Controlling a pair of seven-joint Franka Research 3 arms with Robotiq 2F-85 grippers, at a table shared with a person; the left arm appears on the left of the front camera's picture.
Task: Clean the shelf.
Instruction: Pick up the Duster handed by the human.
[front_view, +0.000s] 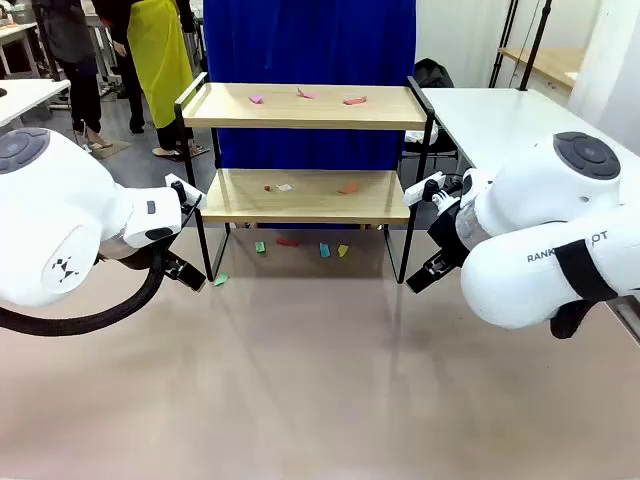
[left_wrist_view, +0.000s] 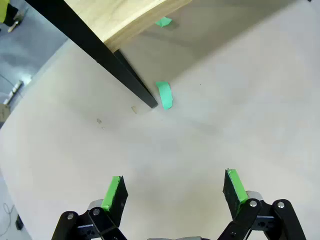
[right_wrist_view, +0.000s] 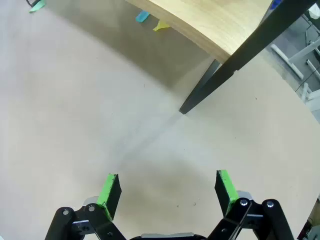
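Coloured scraps (front_view: 355, 100) litter 2 boards of the shelf (front_view: 310, 122) and the table (front_view: 320, 380) beneath.

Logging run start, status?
Left gripper open, right gripper open, both empty. Two-tier light-wood, black-framed shelf: small coloured scraps on both boards. More scraps on table beneath.

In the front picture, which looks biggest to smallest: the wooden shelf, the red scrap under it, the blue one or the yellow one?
1. Two-tier light wooden shelf with black metal frame.
2. Long flat red scrap.
3. Small blue scrap and small yellow scrap: they look about alike, so no ranking.
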